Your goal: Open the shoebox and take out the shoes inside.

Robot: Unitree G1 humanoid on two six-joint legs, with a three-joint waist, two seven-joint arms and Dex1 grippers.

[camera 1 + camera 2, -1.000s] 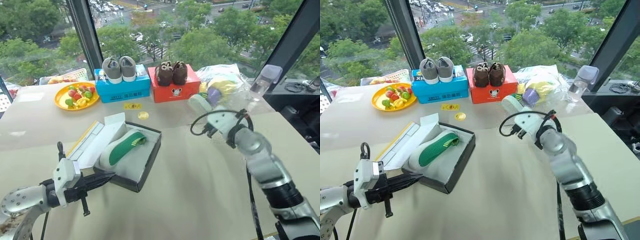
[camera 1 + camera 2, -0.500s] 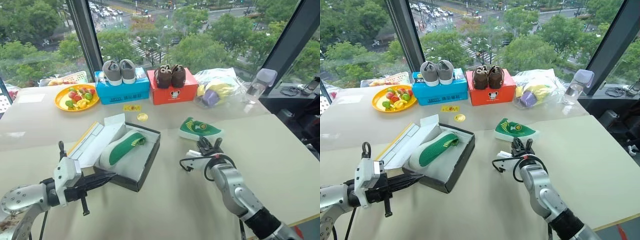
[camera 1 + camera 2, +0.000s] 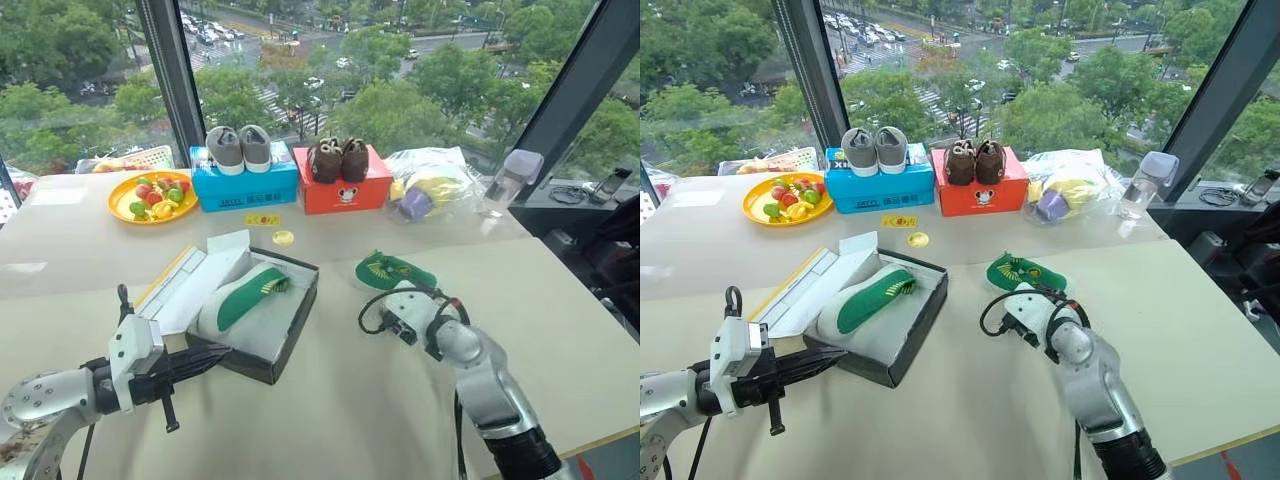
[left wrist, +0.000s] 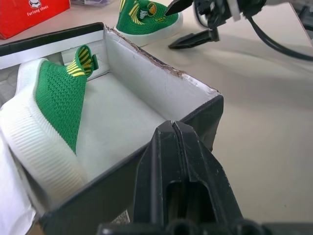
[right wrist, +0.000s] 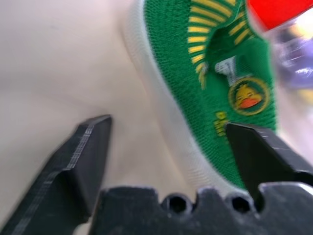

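The shoebox point(image 3: 291, 334) lies open left of the table's middle, its yellow-edged lid point(image 3: 168, 276) folded out to the left. One of the green shoes point(image 3: 245, 295) rests inside on its side. The other green shoe point(image 3: 393, 270) sits on the table to the right of the box. My right gripper point(image 5: 168, 147) is open just short of that shoe point(image 5: 215, 73), holding nothing; it also shows beyond the box point(image 4: 193, 22). My left gripper point(image 4: 172, 128) is shut and empty, its tip at the box's near black wall point(image 4: 205, 117).
Along the window stand a blue box point(image 3: 245, 182) with grey shoes, a red box point(image 3: 342, 187) with brown shoes, a yellow fruit plate point(image 3: 152, 195), a plastic bag point(image 3: 435, 185) and a bottle point(image 3: 507, 180). A yellow disc point(image 3: 283, 238) lies behind the shoebox.
My right arm came down and toward me; the green shoe now lies on the table and the fingers have opened off it. The left arm has not moved.
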